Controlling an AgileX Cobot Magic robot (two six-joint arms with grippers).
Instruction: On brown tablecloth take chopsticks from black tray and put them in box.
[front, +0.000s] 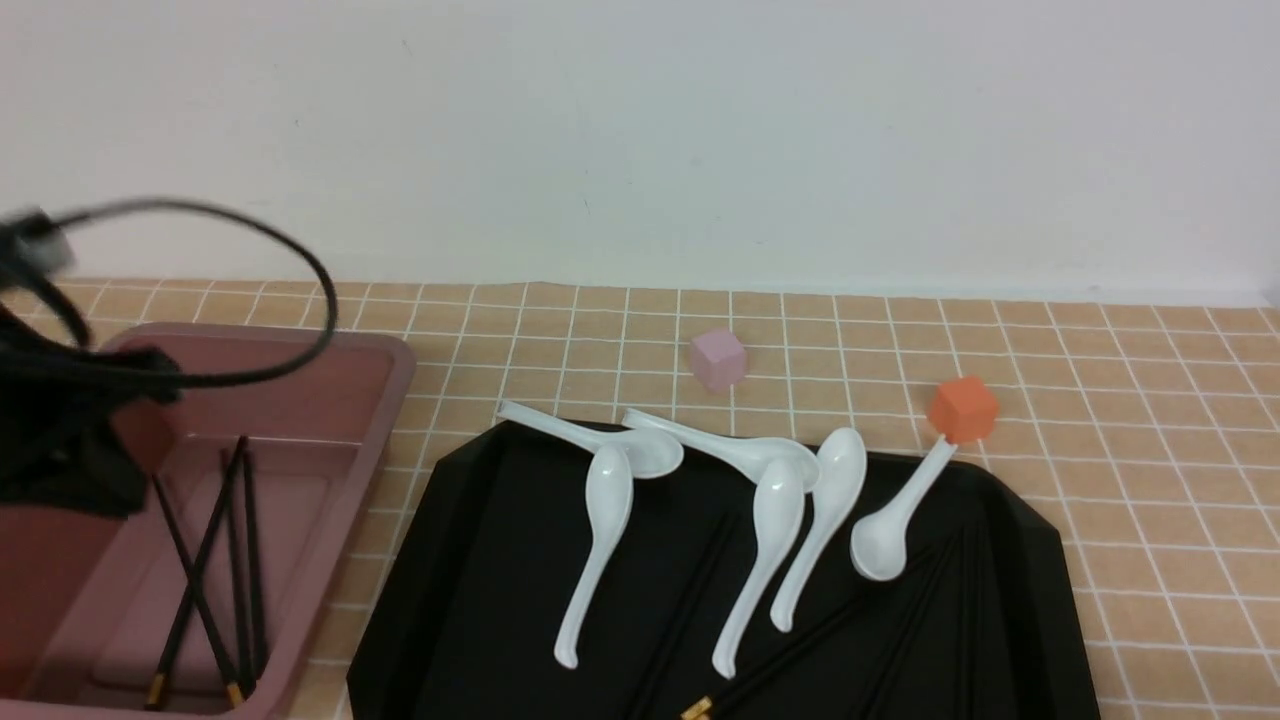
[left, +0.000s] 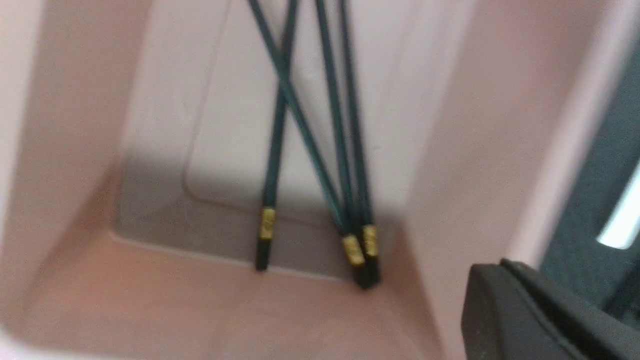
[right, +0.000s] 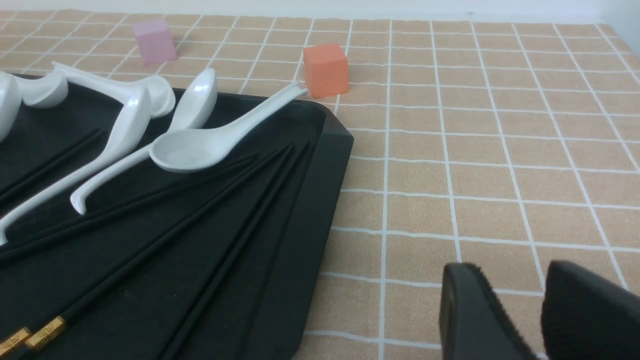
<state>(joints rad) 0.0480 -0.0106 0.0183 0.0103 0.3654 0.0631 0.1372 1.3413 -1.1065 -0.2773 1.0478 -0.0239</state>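
The box (front: 395, 370) stands at the left on the brown tablecloth (front: 1150, 480). Several black chopsticks (front: 200, 570) with gold tips lie crossed on its floor. My left arm (front: 60, 440) is a blurred dark shape over the box's left part. In the left wrist view my left gripper (left: 505, 265) is shut and empty beside the box wall (left: 465, 150), apart from the chopsticks (left: 310, 130). More chopsticks (right: 215, 220) lie on the black tray (right: 310, 210). My right gripper (right: 515, 270) stands open over bare cloth (right: 500, 150), right of the tray.
Several white soup spoons (front: 600, 520) lie across the black tray (front: 480, 560), some over the chopsticks (front: 800, 640). One spoon's handle touches an orange cube (front: 962, 408). A pink cube (front: 717, 358) sits behind the tray. A white wall closes the far side.
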